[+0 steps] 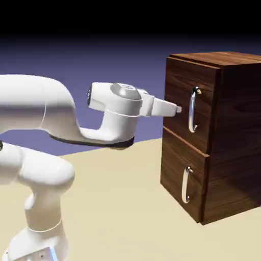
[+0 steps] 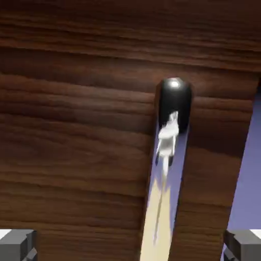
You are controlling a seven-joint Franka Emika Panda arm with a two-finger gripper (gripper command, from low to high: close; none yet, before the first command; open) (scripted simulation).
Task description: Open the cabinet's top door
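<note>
The claw (image 2: 130, 245) is open, its tips wide apart with the top door's handle (image 1: 192, 109) running up between them in the hand view, off-centre toward the right tip. The top door (image 1: 184, 97) is the cabinet's (image 1: 235, 57) upper panel, seemingly closed; best to centre the claw on the bar, ease straight in, and close only once both tips flank it.

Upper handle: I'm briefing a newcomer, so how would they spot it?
Find the dark wooden cabinet on the exterior view's right. On its upper door is an upright, curved silver handle. It's longer than the one on the lower panel.
</note>
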